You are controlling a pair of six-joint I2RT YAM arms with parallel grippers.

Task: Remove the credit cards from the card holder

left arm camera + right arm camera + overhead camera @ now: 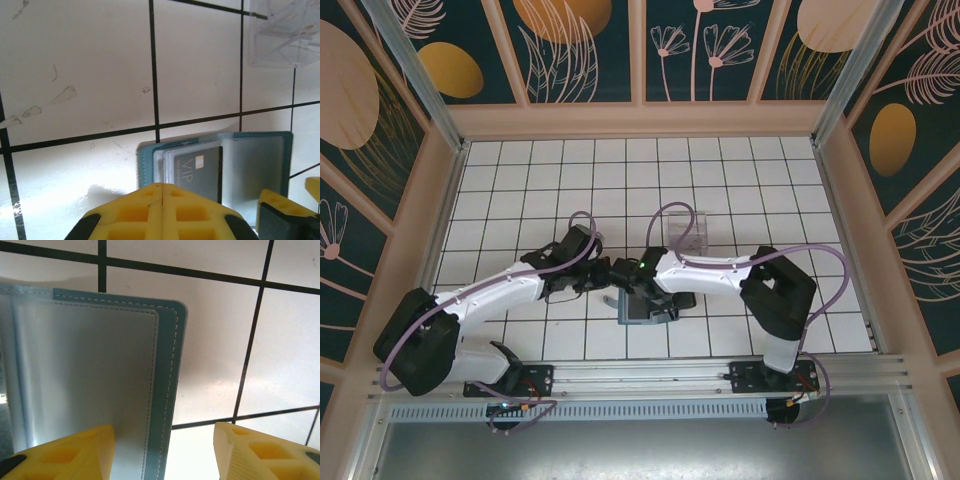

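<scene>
The teal card holder (250, 165) lies open on the white tiled floor, its clear sleeves facing up. A dark credit card (197, 170) marked VIP sits in the sleeve of its left panel, with pale sleeve edges layered beside it. My left gripper (162, 187) is shut, and its yellow tips are held in the air short of that panel with nothing visible between them. My right gripper (165, 450) is open and straddles the outer edge of the card holder (90, 365), one finger over the panel and one over the floor. From above, only the right gripper (660, 300) is over the card holder (642, 312), and the left gripper is off to its upper left.
A clear plastic tray (687, 228) stands on the tiles just beyond the card holder and appears as the tray (285, 35) at the upper right of the left wrist view. Pale wooden walls (640, 120) enclose the tiled floor.
</scene>
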